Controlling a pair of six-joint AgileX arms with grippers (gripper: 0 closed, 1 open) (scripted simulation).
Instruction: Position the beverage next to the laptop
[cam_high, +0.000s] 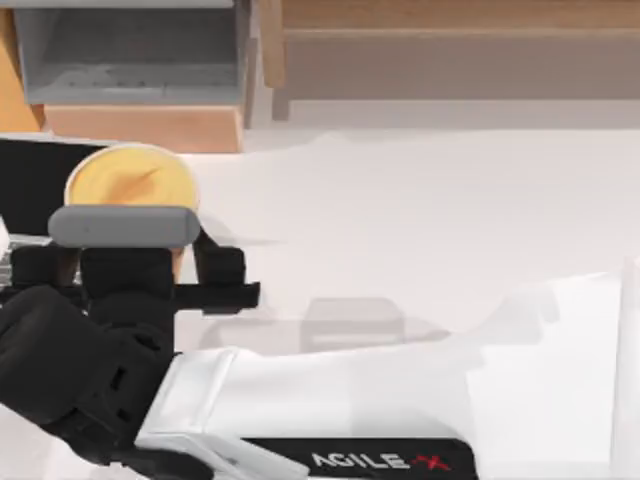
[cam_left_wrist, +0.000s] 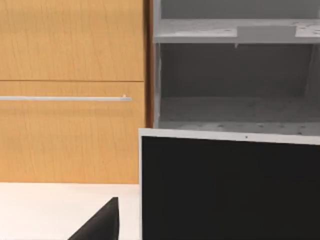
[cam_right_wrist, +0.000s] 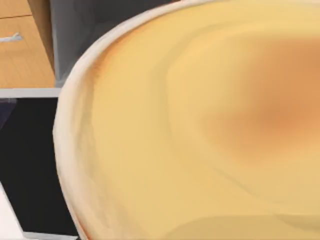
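Orange-tan beverage clamped between right gripper fingers, held just beside the laptop screen at the bench's left. Placing step (judged near done): lower gently, part fingers, withdraw. Left gripper's fingers: cannot tell.

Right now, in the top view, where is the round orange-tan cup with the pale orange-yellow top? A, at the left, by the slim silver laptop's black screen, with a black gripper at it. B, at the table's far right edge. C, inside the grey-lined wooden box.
A: the cup sits at the left against the laptop, with the right gripper at it.
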